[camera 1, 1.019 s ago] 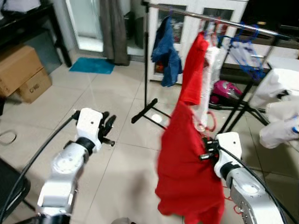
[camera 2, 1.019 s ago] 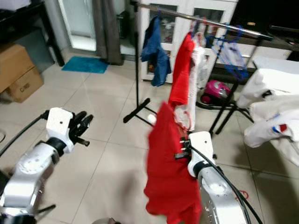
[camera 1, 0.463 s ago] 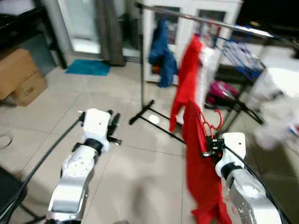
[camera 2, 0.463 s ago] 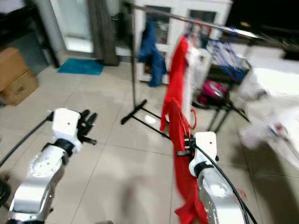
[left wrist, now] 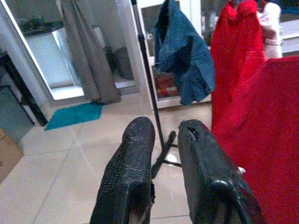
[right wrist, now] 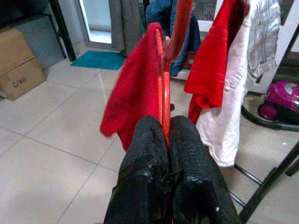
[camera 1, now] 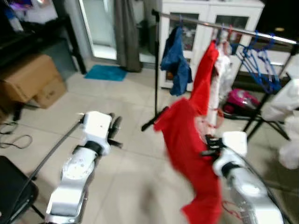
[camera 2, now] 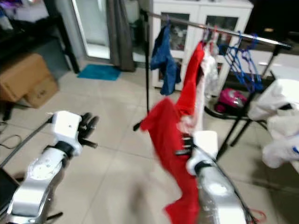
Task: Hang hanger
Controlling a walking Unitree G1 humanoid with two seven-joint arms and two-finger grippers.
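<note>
Our right end effector (right wrist: pixel 164 140) clamps the red hanger (right wrist: pixel 165 100), shirt (camera 1: pixel 189 149) draped, approaching the rail (camera 1: pixel 224 28) at one o'clock; left end effector (left wrist: pixel 161 140) apart, idle.

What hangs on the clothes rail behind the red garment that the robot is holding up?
On the rail: a blue garment, a red one, a white one, blue hangers. The held garment covers part of the red one.

A rack (camera 1: pixel 224 29) is standing ahead with clothes (camera 1: pixel 175 58) hanging on it, boxes (camera 1: pixel 29 83) sitting far left, a mat (camera 1: pixel 105 73) lying between them.
</note>
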